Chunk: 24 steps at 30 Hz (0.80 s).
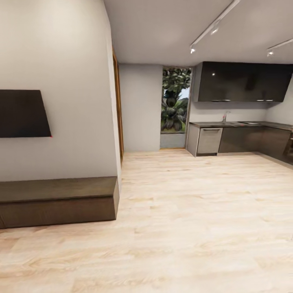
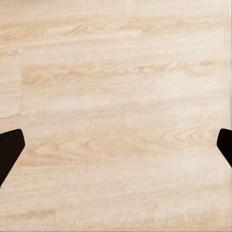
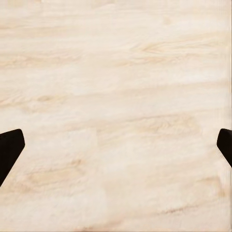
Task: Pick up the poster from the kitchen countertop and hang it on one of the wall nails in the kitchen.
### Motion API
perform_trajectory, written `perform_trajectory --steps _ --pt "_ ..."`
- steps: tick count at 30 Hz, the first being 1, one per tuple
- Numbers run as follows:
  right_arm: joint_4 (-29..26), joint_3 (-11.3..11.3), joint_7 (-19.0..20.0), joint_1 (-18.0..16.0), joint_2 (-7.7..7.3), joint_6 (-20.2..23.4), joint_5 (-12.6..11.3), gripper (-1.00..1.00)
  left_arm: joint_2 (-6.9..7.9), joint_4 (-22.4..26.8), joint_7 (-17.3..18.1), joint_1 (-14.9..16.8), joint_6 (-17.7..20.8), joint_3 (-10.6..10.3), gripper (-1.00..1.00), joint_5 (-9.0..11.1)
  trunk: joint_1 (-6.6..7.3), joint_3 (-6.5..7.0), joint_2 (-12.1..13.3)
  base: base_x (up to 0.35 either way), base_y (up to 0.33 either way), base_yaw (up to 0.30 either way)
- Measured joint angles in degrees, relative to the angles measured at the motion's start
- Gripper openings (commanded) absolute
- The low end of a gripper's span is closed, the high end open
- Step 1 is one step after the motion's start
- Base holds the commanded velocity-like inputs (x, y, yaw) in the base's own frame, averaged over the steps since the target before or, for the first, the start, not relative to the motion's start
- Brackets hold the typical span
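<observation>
We face the kitchen countertop [image 1: 244, 123] across a pale wood floor [image 1: 195, 211], well apart from it; the poster cannot be made out at this range. Both wrist cameras look down at floorboards, the left gripper [image 2: 116, 150] and right gripper [image 3: 116, 150] spread wide, pinching nothing. Our best course, we judge: roll straight toward the sink [image 1: 230, 122], keeping clear of the low bench [image 1: 57, 201].

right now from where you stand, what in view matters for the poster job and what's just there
For the job:
- kitchen countertop, far across the room, with its tap
- left gripper and right gripper, both open over bare floor

Just there:
- wall-mounted dark screen
- low wooden bench
- window with plants
- dark upper cabinets
- wood floor
</observation>
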<state>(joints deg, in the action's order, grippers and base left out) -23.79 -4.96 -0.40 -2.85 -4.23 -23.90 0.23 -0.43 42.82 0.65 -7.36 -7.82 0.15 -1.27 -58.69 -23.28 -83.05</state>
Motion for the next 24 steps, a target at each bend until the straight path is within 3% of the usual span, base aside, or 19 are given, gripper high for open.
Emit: perform_trajectory --steps 24 --pt "-0.01 -0.01 -0.01 0.0 0.0 0.0 0.0 1.0 0.0 -0.01 -0.01 0.0 -0.01 -0.03 1.0 -0.04 0.0 0.64 0.0 0.33 -0.043 -0.3"
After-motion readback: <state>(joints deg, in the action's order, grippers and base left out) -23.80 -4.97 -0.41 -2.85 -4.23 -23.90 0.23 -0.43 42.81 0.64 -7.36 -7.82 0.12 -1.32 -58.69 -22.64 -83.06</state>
